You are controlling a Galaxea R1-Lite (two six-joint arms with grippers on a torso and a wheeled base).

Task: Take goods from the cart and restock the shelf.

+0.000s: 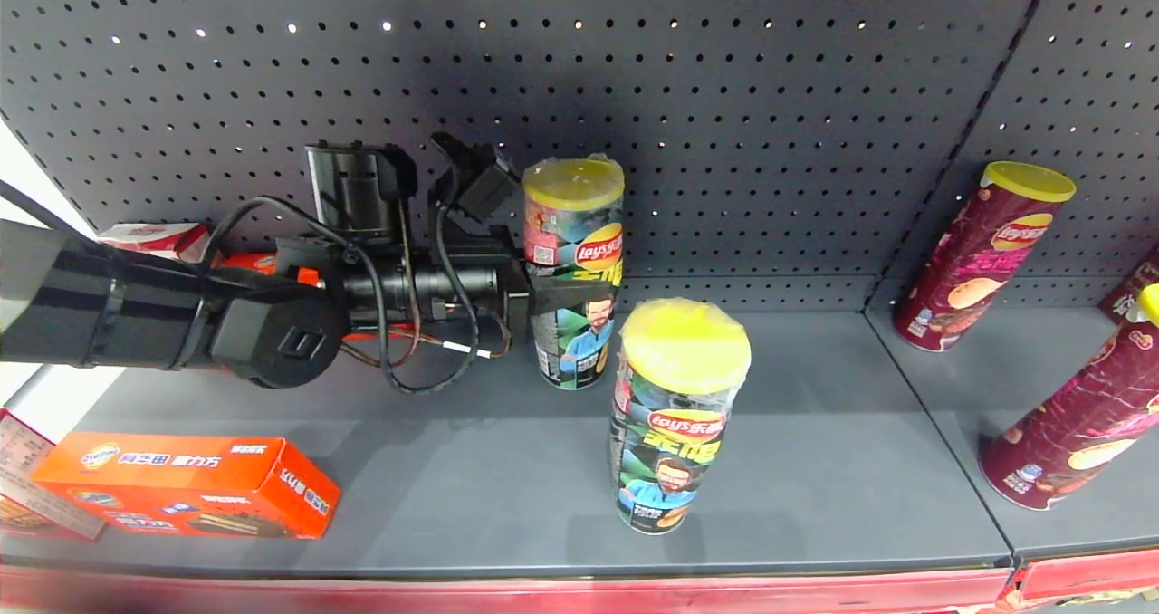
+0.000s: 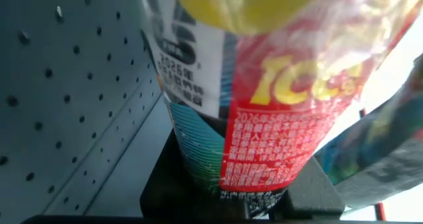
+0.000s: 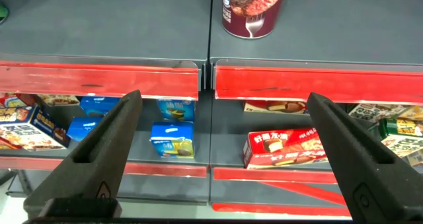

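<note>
Head view: my left gripper (image 1: 541,295) clamped on an upright chip can (image 1: 573,234) at the back of the shelf (image 1: 815,469), by the pegboard (image 1: 770,98) | right gripper (image 3: 223,97) spread wide, holding nothing | chip cans: 2, the second chip can (image 1: 681,415) standing free nearer the front | maroon cans (image 1: 982,256): at least 2 | orange box (image 1: 186,487): 1 in front

Retail shop aisle, supermarket type. Grey shelf (image 1: 453,455) has a pegboard back panel (image 1: 724,98) and red price rails (image 3: 99,78). Stock includes chip cans (image 1: 684,415), an orange snack box (image 1: 190,487) and boxed snacks (image 3: 284,148) below.
</note>
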